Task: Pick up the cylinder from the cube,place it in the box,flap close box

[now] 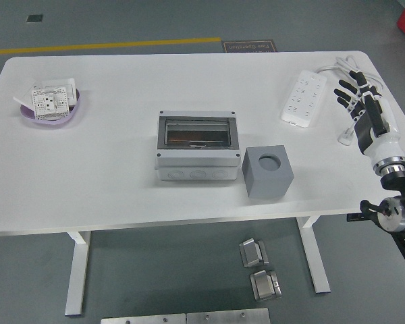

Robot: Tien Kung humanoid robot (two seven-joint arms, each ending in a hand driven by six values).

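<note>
One hand [366, 115] at right edge, fingers [347, 91] spread, empty | box [196, 154] centre, lid shut | cube [267, 171] just right of it | worktop [108, 175] white

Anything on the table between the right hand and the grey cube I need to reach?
Yes, a white plug. The right hand is open at the table's right edge, and the plug lies on the table between it and the grey cube. The power strip sits farther back, off that line.
</note>
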